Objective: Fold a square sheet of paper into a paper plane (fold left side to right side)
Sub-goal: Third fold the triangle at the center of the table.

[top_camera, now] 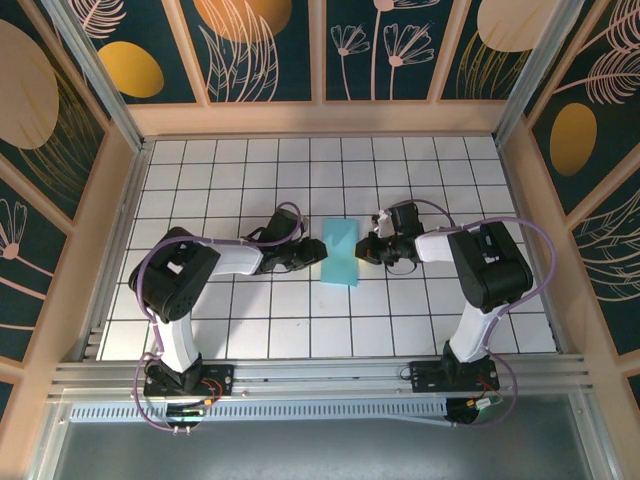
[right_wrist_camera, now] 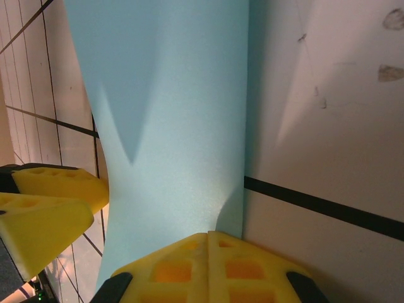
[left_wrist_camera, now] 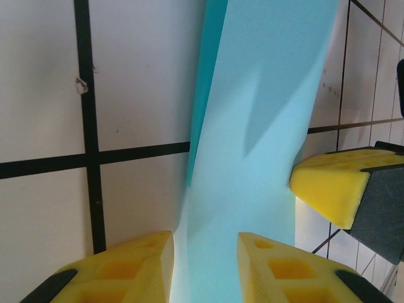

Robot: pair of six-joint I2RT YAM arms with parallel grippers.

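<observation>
Evidently halved, the cyan paper point(top_camera: 340, 252) lies rectangular.

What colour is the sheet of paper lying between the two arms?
Plain light cyan-blue; the sheet of paper shows best in the right wrist view.

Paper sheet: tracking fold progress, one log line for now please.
paper folded | left gripper open astride it | right gripper shut at its edge

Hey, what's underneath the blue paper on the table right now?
The blue paper lies folded, and a darker cyan strip shows beneath its top layer along one edge. Below that is the white grid tabletop. The tiles directly under the paper are covered.
</observation>
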